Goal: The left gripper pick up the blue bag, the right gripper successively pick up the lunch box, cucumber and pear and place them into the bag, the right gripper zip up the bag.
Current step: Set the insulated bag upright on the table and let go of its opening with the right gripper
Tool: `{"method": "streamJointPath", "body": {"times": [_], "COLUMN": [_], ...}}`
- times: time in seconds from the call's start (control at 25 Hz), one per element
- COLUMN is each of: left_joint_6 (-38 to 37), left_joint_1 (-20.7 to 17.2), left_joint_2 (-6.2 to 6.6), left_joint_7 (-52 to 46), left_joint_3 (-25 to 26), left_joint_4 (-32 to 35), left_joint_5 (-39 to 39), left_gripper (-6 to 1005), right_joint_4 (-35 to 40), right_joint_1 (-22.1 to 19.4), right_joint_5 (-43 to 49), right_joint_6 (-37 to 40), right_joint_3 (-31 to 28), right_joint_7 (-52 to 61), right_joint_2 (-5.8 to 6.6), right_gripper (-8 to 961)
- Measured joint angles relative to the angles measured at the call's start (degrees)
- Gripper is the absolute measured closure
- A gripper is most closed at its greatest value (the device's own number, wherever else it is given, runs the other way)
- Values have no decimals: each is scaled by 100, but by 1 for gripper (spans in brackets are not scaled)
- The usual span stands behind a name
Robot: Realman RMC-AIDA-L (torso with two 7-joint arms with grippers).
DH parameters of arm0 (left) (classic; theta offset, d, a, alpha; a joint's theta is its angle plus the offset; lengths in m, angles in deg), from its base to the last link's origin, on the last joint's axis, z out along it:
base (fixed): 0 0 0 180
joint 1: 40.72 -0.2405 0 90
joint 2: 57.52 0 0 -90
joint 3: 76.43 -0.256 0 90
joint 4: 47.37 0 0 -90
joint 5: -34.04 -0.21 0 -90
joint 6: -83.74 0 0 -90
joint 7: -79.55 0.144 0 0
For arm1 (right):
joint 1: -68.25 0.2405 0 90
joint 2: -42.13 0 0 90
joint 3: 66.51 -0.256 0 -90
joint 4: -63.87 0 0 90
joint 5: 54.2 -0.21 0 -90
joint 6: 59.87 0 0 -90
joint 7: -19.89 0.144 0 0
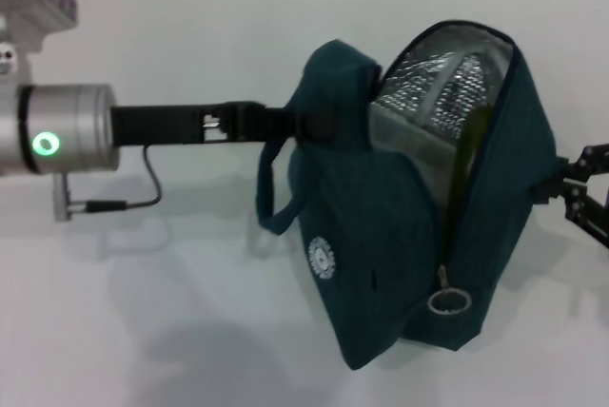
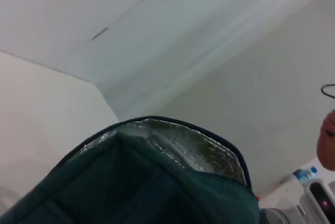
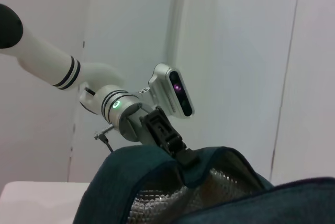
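While the left gripper (image 1: 319, 124) clamps its top edge, blue bag (image 1: 400, 236) stands on the white table (image 1: 171, 331), mouth open, foil lining showing, right gripper (image 1: 580, 193) beside it, finger state unclear.

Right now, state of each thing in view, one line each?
blue bag: held up on the table, top unzipped, foil lining showing
zip pull: low on the bag's front, zip not drawn shut
cucumber: inside the bag, only a green sliver visible
left end effector: shut on the bag's top edge
right end effector: at the bag's right side; finger state unclear
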Motion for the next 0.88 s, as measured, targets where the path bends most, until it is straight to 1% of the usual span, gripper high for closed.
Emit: {"method": "streamJointPath", "body": {"times": [0.2, 0.36, 0.6, 0.76, 0.84, 0.88], "left_joint_6": [135, 189, 387, 497, 505, 543], "left_joint_1": [219, 282, 247, 222, 208, 86], "left_joint_2": [10, 15, 12, 4, 4, 0], "left_joint_7": [153, 353, 514, 731, 775, 842], "left_joint_3": [11, 27, 0, -33, -37, -55], "left_joint_4": [-56, -57, -89, -453, -523, -621], "left_joint_5": [15, 236, 399, 362, 348, 293], "left_gripper": [941, 941, 940, 940, 940, 940], "right_joint_4": [113, 227, 327, 331, 330, 329], "right_joint_1": [100, 169, 312, 316, 293, 285], "right_joint_5": [52, 65, 253, 510, 595, 630], "right_joint_6": [-91, -195, -273, -278, -262, -252], "right_joint_3": [-81, -100, -120, -122, -123, -121], "right_joint_7": [-8, -9, 68, 159, 177, 186], "right_joint_2": [1, 7, 44, 27, 10, 5], "right_gripper": [865, 865, 866, 866, 866, 865]}}
